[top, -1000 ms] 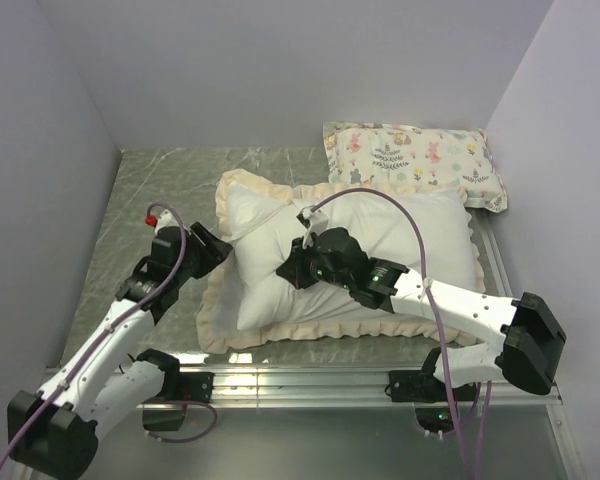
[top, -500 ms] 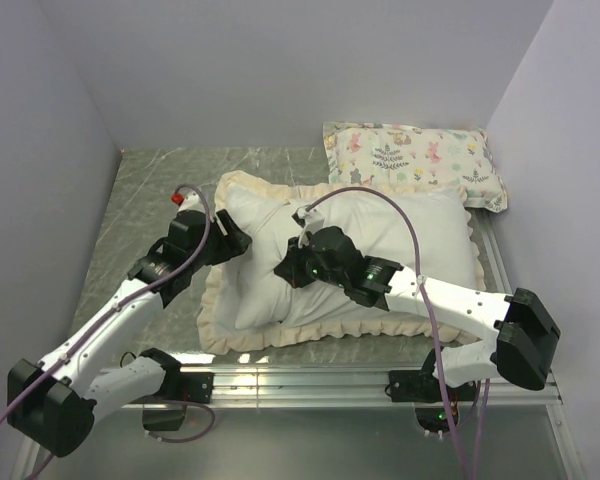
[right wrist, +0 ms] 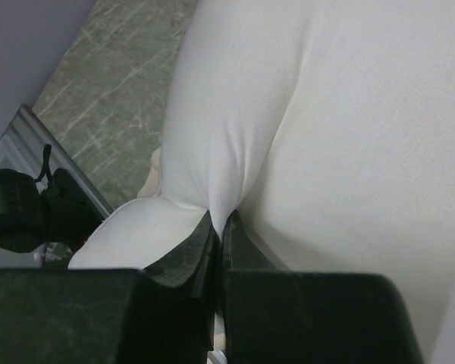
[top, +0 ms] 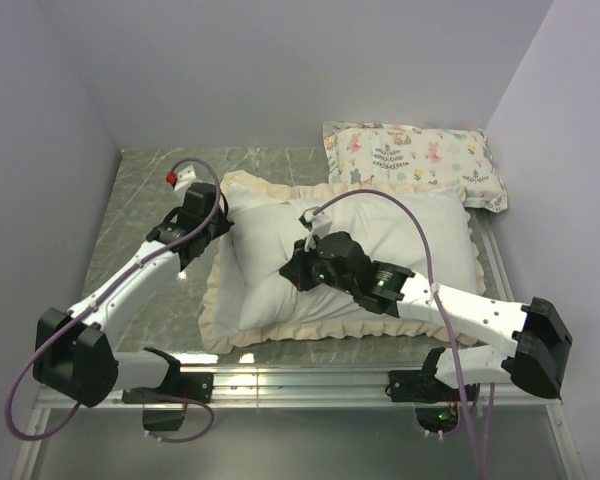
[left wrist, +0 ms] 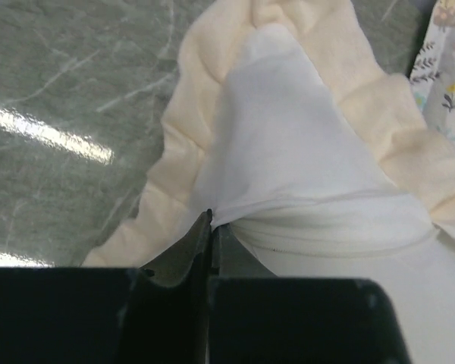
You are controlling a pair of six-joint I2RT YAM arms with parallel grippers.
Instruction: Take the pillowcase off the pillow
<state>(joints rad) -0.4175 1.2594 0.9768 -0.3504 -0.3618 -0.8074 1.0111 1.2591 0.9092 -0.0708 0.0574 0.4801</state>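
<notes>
Top view: the left arm is reaching further in than a second ago. The left hand was just a little nearer along the left edge and is now sitting at the far-left corner of the large plain white plump pillow. The right hand is holding about the same spot mid-pillow. The pillowcase, a soft cover with its cream-white side up and a cream ruffled frill, is lying spread on the grey marbled counter. The pillow is lying on it, with frill showing along the left, near and far sides. I can't tell from here whether a case layer is still covering the pillow. A small floral animal-print pillow is sitting at the far right.

Left wrist: the fingers are pressing together on a pinch of white cloth right at the frill, and the cloth is drawing up into a taut peak. It looks like case fabric to me.

Right wrist: the fingers are clamping a fold of the pillow's white skin, with a crease running up from the tips.

My read is that both holds are now set, with the right anchoring the pillow and the left on the case corner. Pulling the two apart looks like the next step. The risk is that the left pinch is also catching pillow cloth.
</notes>
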